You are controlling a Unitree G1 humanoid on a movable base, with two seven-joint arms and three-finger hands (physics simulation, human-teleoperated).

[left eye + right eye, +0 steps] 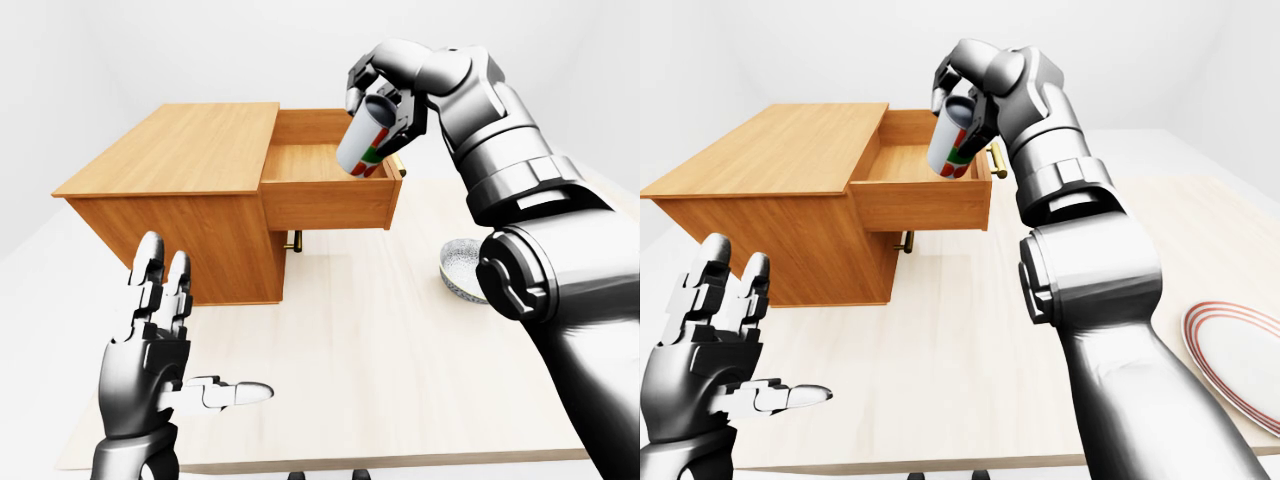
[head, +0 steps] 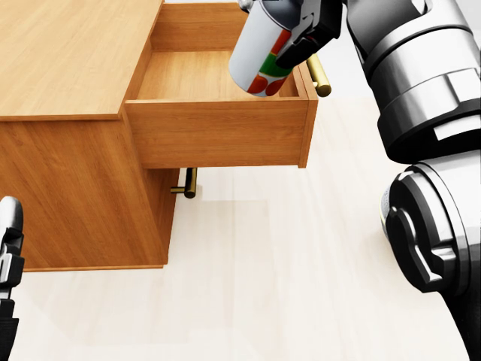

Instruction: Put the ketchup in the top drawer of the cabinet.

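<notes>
The ketchup [image 2: 259, 53], a white bottle with a red and green label, hangs tilted over the right part of the open top drawer [image 2: 218, 131]. My right hand [image 1: 385, 100] is shut on it from above. The drawer stands pulled out of the wooden cabinet [image 1: 175, 190], its inside bare wood and its brass handle [image 2: 318, 75] at the right end. A lower drawer handle [image 2: 188, 183] shows beneath. At the bottom left of the left-eye view my left hand [image 1: 170, 345] floats open, holding nothing, far from the cabinet.
A patterned bowl [image 1: 462, 270] sits on the pale table [image 1: 380, 350] to the right of the cabinet, partly behind my right arm. A white plate with red rings [image 1: 1240, 360] lies at the right edge of the right-eye view.
</notes>
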